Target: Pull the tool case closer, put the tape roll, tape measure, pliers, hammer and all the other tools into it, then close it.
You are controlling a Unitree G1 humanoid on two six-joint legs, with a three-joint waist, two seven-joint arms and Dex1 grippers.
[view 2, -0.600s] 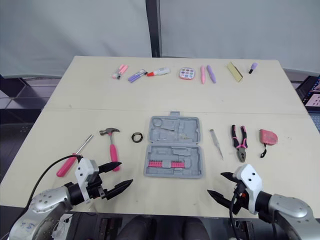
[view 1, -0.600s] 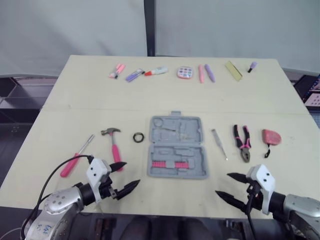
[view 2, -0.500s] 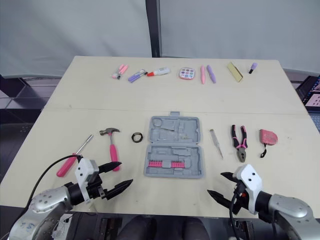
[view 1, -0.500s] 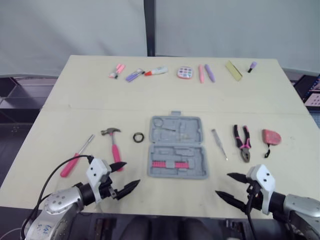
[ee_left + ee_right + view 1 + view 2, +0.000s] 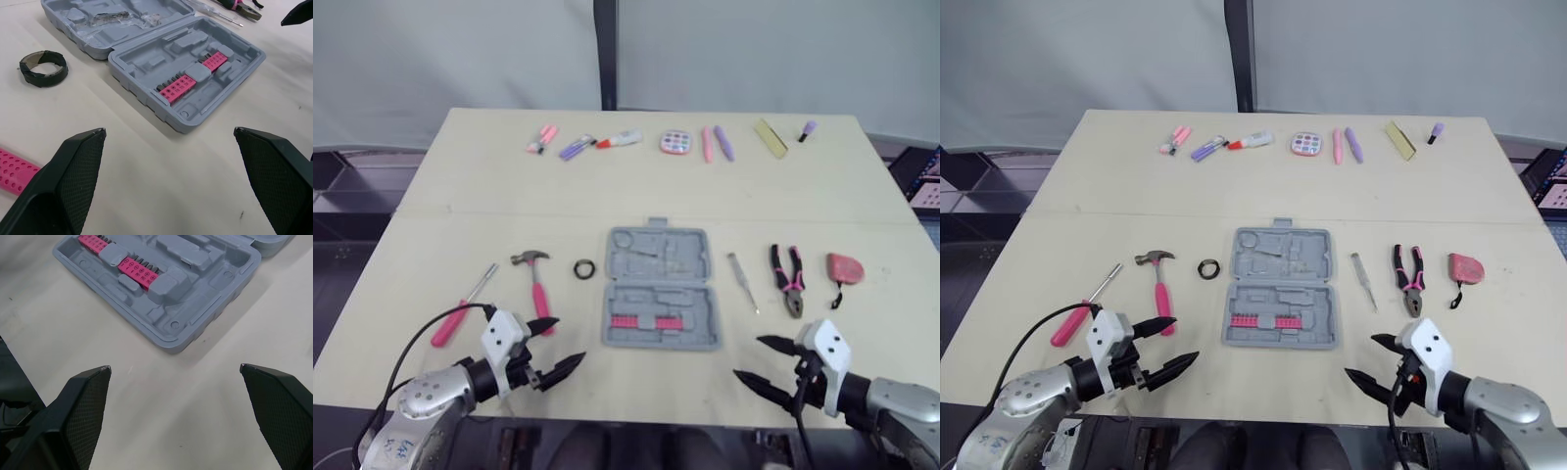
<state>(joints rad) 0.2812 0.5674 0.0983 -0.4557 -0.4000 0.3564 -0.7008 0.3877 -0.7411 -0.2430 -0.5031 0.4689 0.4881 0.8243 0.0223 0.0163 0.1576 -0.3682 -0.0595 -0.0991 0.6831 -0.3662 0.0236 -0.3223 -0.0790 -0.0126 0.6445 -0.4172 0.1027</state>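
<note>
1. Change: set against the pictures of half a second earlier, we find no item displaced and both pincers at practically the same stations. We judge that the pull has not begun and the task stands at its opening step.
2. Left pincer [image 5: 570,340]: released, fingers spread wide, holding nothing, at the near edge of the surface [image 5: 460,215].
3. Right pincer [image 5: 747,356]: likewise released and empty, at the near edge.
4. Case [image 5: 661,289]: it lies open at the centre of the surface, with the lid half at 12 o'clock and the tray half with its pink bits [image 5: 176,87] at 6 o'clock. It touches neither pincer. It sits at about 1 o'clock from the left pincer and 11 o'clock from the right.
5. Tools: all are outside the case.
   - At its 9 o'clock: the roll [image 5: 584,267] just beside it, then the hammer [image 5: 536,284], then the screwdriver [image 5: 462,306].
   - At its 3 o'clock: a thin driver [image 5: 742,282], then the pliers [image 5: 788,279], then the tape measure [image 5: 844,267].
6. Judgement: a pincer must advance to the case's 6 o'clock rim before any pull. The bare surface between shows no obstruction.
</note>
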